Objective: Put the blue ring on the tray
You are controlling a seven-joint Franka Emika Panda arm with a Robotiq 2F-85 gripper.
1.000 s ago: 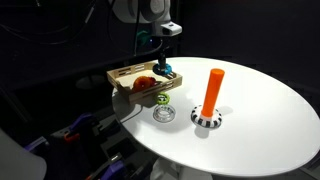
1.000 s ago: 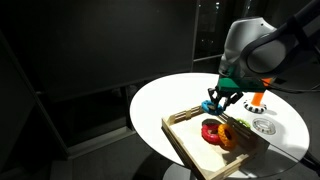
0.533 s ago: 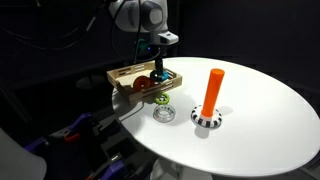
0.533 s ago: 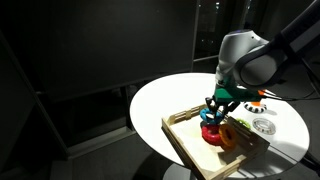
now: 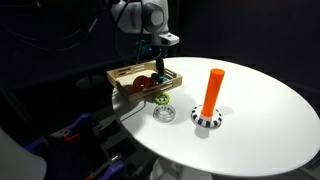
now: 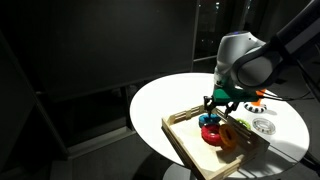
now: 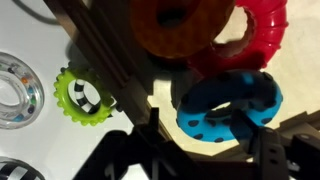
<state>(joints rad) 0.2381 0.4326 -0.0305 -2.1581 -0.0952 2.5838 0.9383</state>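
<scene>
In the wrist view the blue ring (image 7: 230,105) lies tilted in the tray (image 7: 163,95), next to a red ring (image 7: 265,40) and an orange ring (image 7: 185,25). My gripper (image 7: 210,140) hangs just over it, one dark finger over its hole, the other outside it, and the jaws apart; the left finger stands clear of the ring's edge. Both exterior views show the gripper (image 5: 158,66) (image 6: 218,108) low over the wooden tray (image 5: 126,72) (image 6: 185,140). A patch of the blue ring (image 6: 208,122) shows under the fingers.
A small green ring (image 7: 82,95) (image 5: 162,99) and a clear ring (image 5: 163,114) lie on the white round table (image 5: 260,120) just outside the tray's wall. The checkered base (image 5: 206,119) with its orange peg (image 5: 212,90) stands further in. The tray sits at the table's edge.
The gripper has come down over the tray with the blue ring, and its jaws have spread apart, leaving the ring in the tray.
</scene>
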